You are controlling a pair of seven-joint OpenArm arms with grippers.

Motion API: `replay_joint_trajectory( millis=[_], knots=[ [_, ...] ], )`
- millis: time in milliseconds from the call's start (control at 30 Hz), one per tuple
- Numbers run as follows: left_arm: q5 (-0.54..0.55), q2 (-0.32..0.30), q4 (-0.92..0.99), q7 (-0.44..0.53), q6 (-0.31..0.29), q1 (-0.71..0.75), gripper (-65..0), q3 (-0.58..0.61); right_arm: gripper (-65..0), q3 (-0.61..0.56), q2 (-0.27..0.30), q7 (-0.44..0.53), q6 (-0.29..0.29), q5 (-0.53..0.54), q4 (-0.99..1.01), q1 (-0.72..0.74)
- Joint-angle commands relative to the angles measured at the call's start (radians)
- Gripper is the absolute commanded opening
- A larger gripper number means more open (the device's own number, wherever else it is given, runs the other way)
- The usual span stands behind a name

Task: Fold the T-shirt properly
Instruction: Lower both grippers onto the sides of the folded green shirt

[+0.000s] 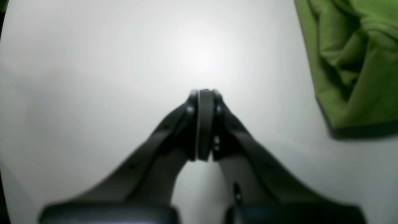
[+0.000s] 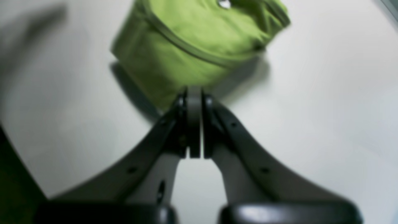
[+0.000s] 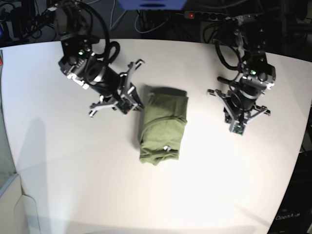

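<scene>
The T-shirt (image 3: 162,128) lies on the white desk (image 3: 58,161) between my arms, already a compact, slightly lumpy rectangle. My left fingers (image 1: 204,93) and right fingers (image 2: 194,91) are pressed together, holding nothing. The folding looks essentially done; perhaps smoothing remains.

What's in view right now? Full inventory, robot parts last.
T-shirt: one, olive green, folded into a compact bundle at the middle of the table, between the two arms; small white tag showing near its near end.
Table: one, white, under everything.
Power strip: one, dark with a red light, behind the table's far edge.
Cables: several, dark, along the back, count unclear.
Left gripper: one, black, shut on nothing, over bare table beside the shirt, apart from it.
Right gripper: one, black, shut on nothing, close to the shirt's far corner; contact cannot be told.
</scene>
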State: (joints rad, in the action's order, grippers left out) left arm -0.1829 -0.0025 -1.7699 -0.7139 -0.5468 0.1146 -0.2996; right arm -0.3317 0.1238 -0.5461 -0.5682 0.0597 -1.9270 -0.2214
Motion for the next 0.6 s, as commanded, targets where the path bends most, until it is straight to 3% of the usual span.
replay_joint_trajectory(
  millis=[0, 200, 367, 567],
  knots=[
    [0.007, 0.006, -0.018, 0.021, 0.000, -0.016, -64.5, 0.000, -65.0, -0.022, -0.011, 0.025, 0.006, 0.021, -0.013, 0.024],
    [0.007, 0.012, -0.008, 0.021, -0.002, -0.068, -64.5, 0.043, -65.0, -0.105, -0.052, -0.053, 0.006, 0.019, 0.044, 0.126],
    [0.007, 0.012, 0.003, 0.021, -0.002, -0.128, -64.5, 0.096, -65.0, -0.108, -0.066, -0.048, 0.006, 0.019, 0.133, 0.173],
    [0.007, 0.014, 0.149, 0.021, 0.000, -0.235, -64.5, 0.129, -65.0, -0.108, -0.066, -0.019, 0.006, 0.021, 0.229, 0.205]
  ],
)
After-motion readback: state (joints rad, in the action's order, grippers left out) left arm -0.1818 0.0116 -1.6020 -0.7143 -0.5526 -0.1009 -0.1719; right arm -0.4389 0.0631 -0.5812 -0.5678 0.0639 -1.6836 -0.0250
